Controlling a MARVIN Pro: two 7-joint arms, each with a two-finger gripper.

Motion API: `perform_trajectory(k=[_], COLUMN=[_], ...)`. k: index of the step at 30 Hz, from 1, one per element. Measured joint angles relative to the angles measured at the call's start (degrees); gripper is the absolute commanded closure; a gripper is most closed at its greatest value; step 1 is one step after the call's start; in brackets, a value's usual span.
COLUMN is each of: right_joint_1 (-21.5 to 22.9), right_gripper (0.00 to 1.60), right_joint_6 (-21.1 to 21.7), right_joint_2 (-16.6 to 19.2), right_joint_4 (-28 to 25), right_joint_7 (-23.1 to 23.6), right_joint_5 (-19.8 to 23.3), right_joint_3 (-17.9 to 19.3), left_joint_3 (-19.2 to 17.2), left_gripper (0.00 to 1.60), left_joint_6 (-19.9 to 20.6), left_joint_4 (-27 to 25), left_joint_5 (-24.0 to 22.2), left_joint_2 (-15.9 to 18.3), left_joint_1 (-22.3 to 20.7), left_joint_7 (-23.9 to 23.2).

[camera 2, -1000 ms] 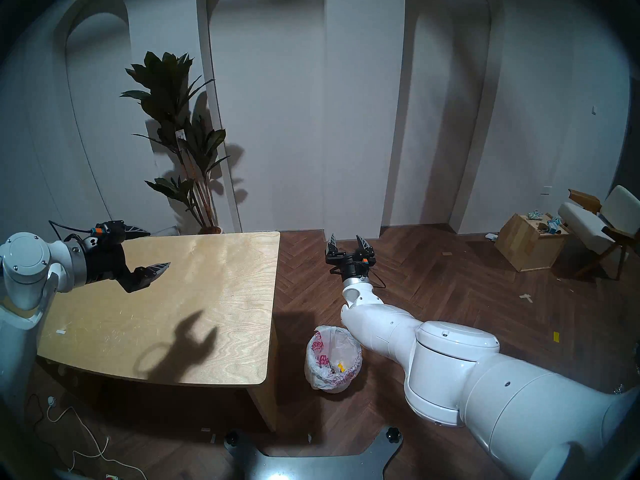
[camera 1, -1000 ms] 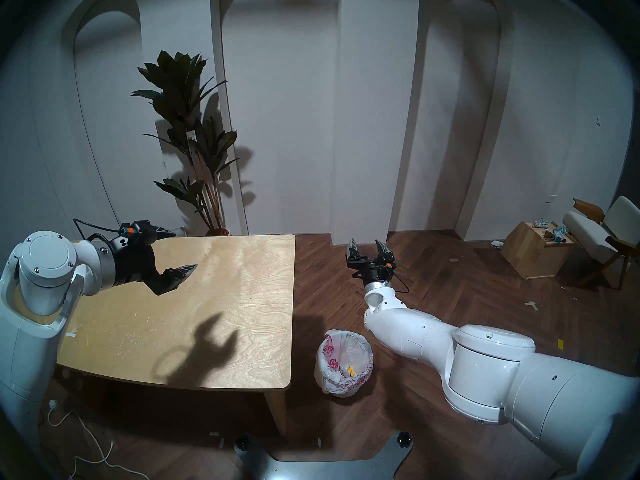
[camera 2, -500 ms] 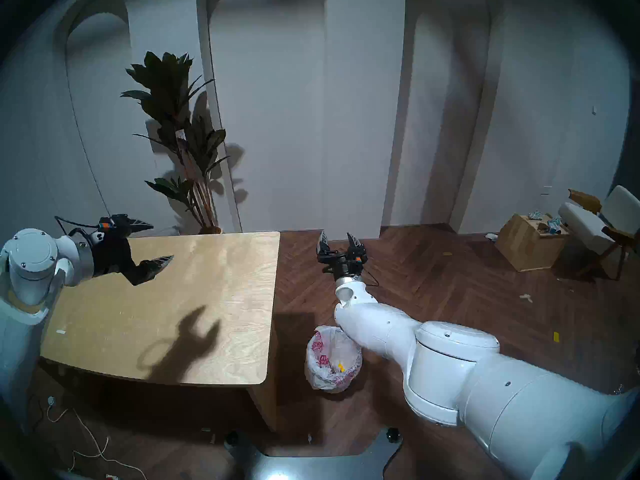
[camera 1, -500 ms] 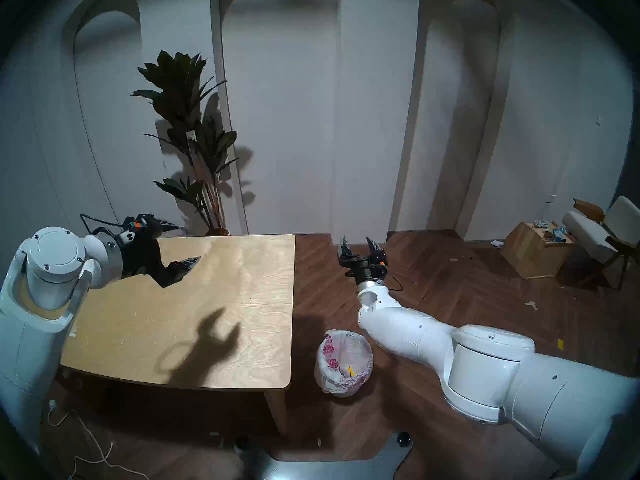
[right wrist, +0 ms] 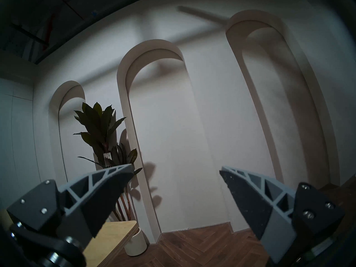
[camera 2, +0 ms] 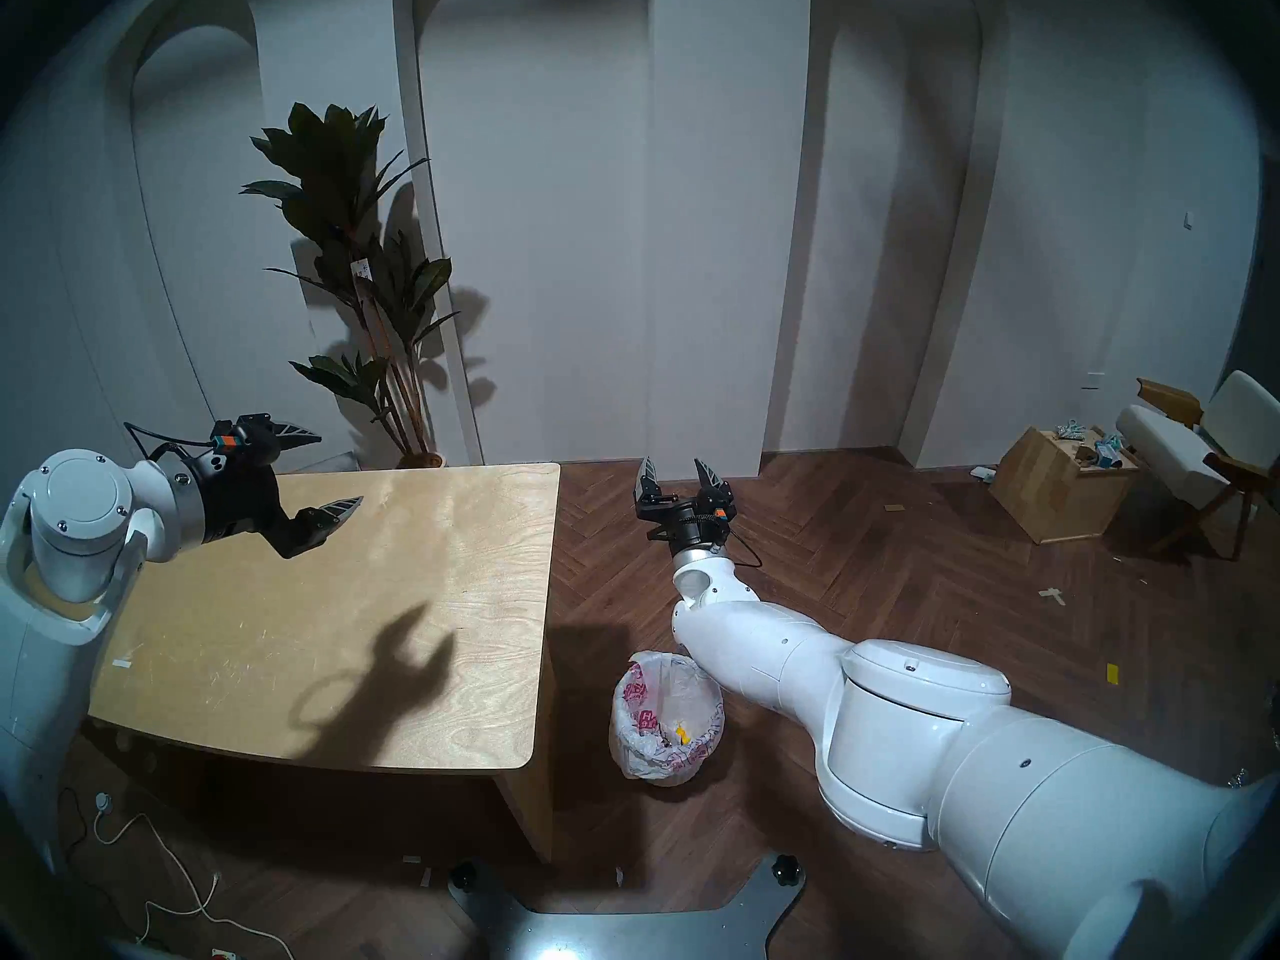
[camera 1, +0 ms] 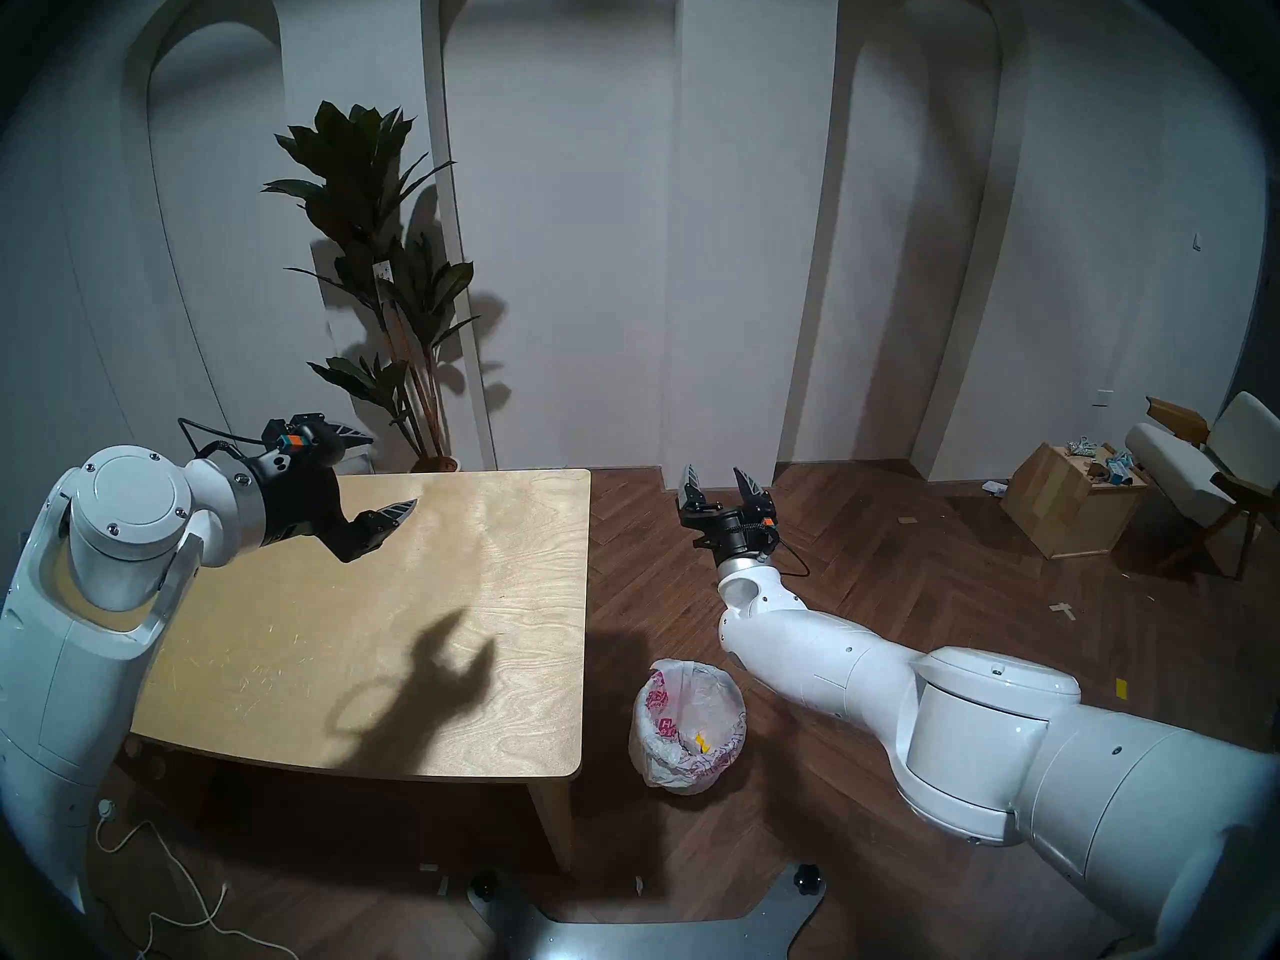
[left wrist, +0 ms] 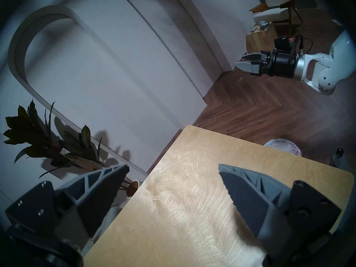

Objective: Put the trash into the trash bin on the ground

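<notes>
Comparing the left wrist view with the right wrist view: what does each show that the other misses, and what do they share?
Only the left wrist view shows the open right gripper from the side, the rim of the round bin lined with a red-printed white plastic bag, the wooden box of clutter and the white-cushioned wooden chair.

Only the right wrist view shows the dark ceiling and three full wall arches.

Both show open, empty fingers, the dark-leaved potted plant, the light plywood table and herringbone floor.

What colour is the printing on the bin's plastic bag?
Red, on crinkly whitish plastic lining the bin. The left head view shows it best.
</notes>
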Motion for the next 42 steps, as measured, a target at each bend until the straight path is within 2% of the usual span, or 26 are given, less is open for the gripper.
perform_trajectory(k=[31, 42], right_joint_1=[-1.3, -2.3], right_gripper=[0.00, 0.00], right_joint_6=[0.0, 0.0], right_joint_2=[3.6, 4.4], right_joint_4=[-5.1, -7.8], right_joint_7=[2.4, 3.5], right_joint_5=[-0.3, -0.3], right_joint_3=[2.2, 2.6], left_joint_3=[9.2, 10.6], left_gripper=[0.00, 0.00], left_joint_6=[-0.9, -0.9], left_joint_4=[2.0, 5.8], left_joint_5=[2.0, 3.0], left_joint_2=[-1.5, -2.8], left_joint_1=[-6.3, -8.6], left_joint_7=[4.8, 6.8])
